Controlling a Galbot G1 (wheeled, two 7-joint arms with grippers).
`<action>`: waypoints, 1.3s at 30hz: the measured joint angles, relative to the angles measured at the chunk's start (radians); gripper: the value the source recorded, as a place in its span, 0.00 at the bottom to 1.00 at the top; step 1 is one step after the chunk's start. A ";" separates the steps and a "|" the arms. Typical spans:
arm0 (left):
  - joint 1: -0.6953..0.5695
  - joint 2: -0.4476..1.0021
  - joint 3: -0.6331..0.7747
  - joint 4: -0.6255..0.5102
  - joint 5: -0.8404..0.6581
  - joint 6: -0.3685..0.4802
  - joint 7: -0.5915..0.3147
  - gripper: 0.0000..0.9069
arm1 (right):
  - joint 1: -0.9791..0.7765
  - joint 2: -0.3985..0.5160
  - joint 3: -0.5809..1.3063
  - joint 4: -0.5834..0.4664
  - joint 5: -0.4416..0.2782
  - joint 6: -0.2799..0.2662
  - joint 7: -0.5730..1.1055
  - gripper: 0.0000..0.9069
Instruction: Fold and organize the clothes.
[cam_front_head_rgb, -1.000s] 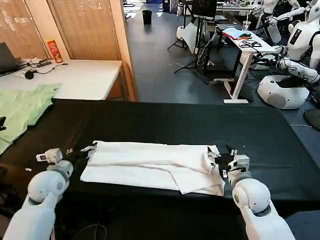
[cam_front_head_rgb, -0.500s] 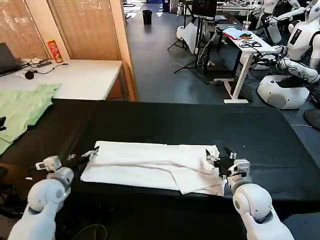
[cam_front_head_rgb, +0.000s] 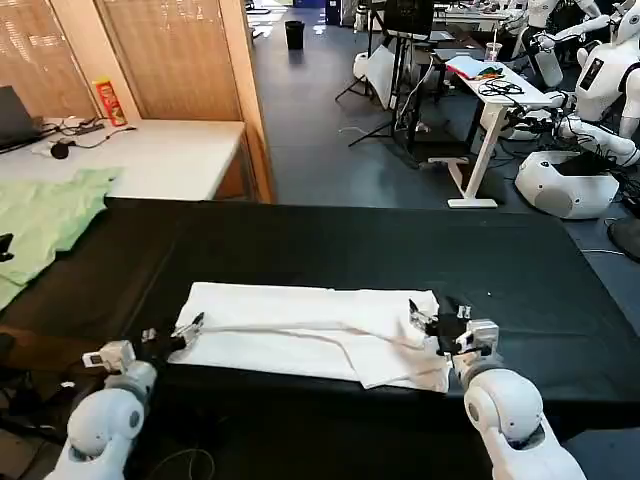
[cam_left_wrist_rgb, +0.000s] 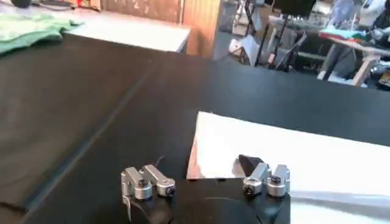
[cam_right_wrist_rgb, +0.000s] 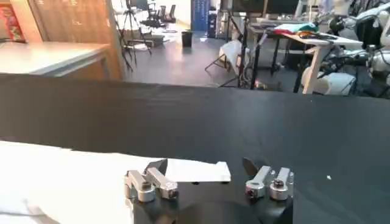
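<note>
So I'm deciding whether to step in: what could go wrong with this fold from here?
The left gripper and right gripper sit open at opposite ends of the white T-shirt; closing unevenly could skew the fold. The near right corner is bunched in loose layers, so a pinch there may catch too few. The near hem lies close to the black table's front edge and might slide off.

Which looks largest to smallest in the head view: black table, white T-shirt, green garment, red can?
1. black table
2. white T-shirt
3. green garment, partly cut off at the edge
4. red can, though farthest from the camera
</note>
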 joint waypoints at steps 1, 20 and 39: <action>0.001 -0.002 0.001 -0.001 0.005 -0.001 0.001 0.24 | 0.001 0.000 0.000 -0.001 -0.001 0.001 -0.001 0.97; -0.021 0.009 0.009 -0.001 0.047 0.026 0.027 0.00 | -0.007 0.008 0.012 0.018 -0.006 0.007 -0.007 0.97; -0.008 0.233 -0.013 0.054 0.472 -0.125 0.019 0.00 | -0.055 0.041 0.020 0.058 -0.030 0.013 -0.004 0.97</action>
